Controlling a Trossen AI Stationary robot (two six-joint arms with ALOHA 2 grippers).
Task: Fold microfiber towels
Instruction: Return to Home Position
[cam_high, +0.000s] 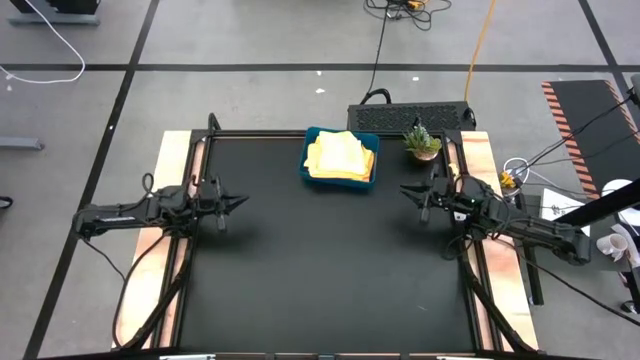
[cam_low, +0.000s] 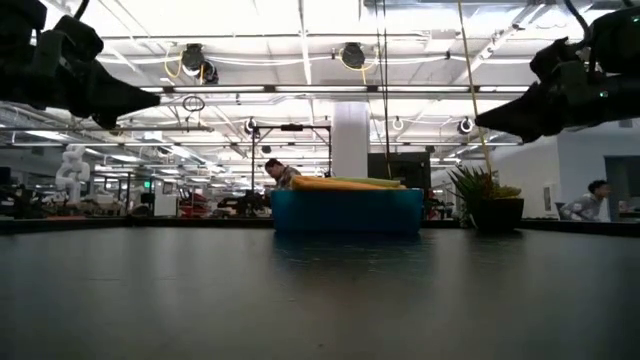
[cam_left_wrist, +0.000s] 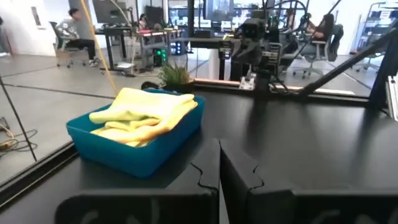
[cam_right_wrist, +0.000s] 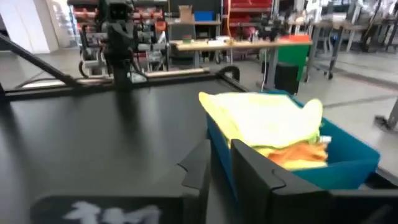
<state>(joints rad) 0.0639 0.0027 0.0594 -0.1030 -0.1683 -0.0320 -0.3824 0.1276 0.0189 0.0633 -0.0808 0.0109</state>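
A blue tray (cam_high: 340, 185) is set at the middle of the far edge of the black worktop (cam_high: 320, 270). A small potted plant (cam_high: 421, 142) is placed to its right, near but apart, by the far right corner. Behind the worktop a black perforated box (cam_high: 410, 116) is seen on the grey floor (cam_high: 250, 40), where a black cable (cam_high: 380, 50), a yellow cable (cam_high: 482, 40) and a white cable (cam_high: 45, 45) are laid. In the room beyond, a white column (cam_low: 350, 140) is seen, and a person (cam_left_wrist: 78, 31) is seated at a desk.
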